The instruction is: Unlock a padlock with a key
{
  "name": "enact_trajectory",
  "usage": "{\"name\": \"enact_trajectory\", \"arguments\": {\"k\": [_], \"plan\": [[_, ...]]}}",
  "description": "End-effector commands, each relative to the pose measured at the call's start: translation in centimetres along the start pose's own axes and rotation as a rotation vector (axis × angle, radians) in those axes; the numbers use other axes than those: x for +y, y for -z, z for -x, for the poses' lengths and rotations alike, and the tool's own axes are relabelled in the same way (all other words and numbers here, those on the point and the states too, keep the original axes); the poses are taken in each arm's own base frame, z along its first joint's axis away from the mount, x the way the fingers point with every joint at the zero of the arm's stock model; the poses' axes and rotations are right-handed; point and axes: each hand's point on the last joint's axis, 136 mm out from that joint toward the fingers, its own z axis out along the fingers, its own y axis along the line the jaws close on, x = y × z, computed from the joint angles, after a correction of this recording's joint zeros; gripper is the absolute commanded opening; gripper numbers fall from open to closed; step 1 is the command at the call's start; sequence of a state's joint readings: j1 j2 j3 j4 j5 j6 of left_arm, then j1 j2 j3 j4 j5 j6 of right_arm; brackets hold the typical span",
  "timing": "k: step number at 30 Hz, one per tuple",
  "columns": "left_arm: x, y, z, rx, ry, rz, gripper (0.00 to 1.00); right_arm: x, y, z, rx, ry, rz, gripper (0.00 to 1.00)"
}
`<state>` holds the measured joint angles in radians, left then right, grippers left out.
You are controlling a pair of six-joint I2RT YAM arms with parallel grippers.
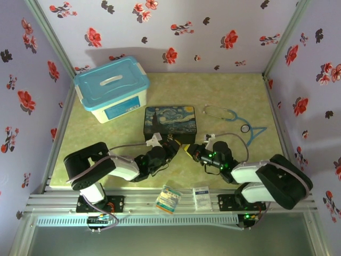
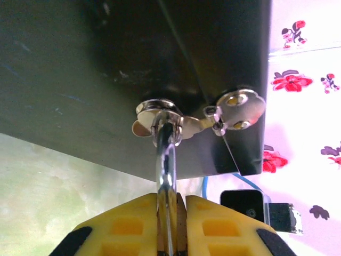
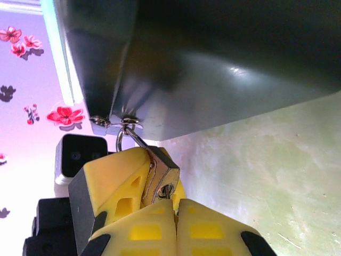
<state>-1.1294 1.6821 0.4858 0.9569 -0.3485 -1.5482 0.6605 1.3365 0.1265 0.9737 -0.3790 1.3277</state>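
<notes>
At the front of the box (image 1: 170,120), the padlock (image 3: 161,173) hangs off its clasp (image 2: 160,114), with the left claw (image 2: 169,224) clamped on it. Meanwhile the right claw (image 3: 176,213) pinches the key (image 3: 167,190) at the keyhole. Looks like the insertion step. Next it needs seating fully, then a twist.

Brass padlock (image 3: 161,173), tilted, with its thin silvery shackle (image 2: 166,160) threaded through a metal clasp (image 2: 160,113); the key (image 3: 168,188), largely hidden, meets the body's underside.
</notes>
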Motion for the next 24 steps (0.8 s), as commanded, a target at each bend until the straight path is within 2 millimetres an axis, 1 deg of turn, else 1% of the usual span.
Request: {"name": "enact_trajectory", "arguments": {"k": [1,2,5,8,10,12,13,16,17,19,21,24], "plan": [[-7.1,0.4,-4.1,0.181,0.077,-0.233,0.0,3.7,-0.9,1.0,-0.003,-0.063,0.135,0.0],[-7.3,0.4,-4.1,0.182,0.078,-0.238,0.0,4.4,-0.8,1.1,-0.016,-0.023,0.174,0.0],[-7.4,0.5,-4.1,0.182,0.081,-0.243,0.0,4.7,-0.5,1.3,-0.04,0.056,0.177,0.0],[-7.5,0.5,-4.2,0.185,0.092,-0.249,0.0,4.0,-0.4,0.9,-0.041,0.226,0.086,0.0],[-7.7,0.5,-4.3,0.189,0.106,-0.262,0.0,4.2,0.0,0.4,-0.044,0.372,0.031,0.0],[-8.1,0.5,-4.4,0.195,0.115,-0.275,0.0,3.6,0.9,0.5,-0.062,0.471,-0.029,0.0],[-8.3,0.5,-4.4,0.197,0.118,-0.28,0.0,3.5,1.2,0.7,-0.07,0.492,-0.04,0.0],[-8.9,0.6,-4.5,0.202,0.131,-0.303,0.0,3.8,1.9,0.9,-0.062,0.487,0.0,0.0],[-9.0,0.6,-4.5,0.205,0.14,-0.311,0.0,3.8,1.8,0.7,-0.05,0.475,0.01,0.0],[-9.3,0.6,-4.7,0.214,0.158,-0.328,0.0,3.3,1.3,0.4,-0.018,0.453,-0.002,0.0],[-9.2,0.4,-5.0,0.226,0.169,-0.328,0.0,2.8,0.9,0.7,-0.004,0.41,-0.013,0.0],[-8.8,0.2,-5.5,0.233,0.169,-0.316,0.0,3.4,0.5,1.4,-0.009,0.329,0.028,0.0]]}}
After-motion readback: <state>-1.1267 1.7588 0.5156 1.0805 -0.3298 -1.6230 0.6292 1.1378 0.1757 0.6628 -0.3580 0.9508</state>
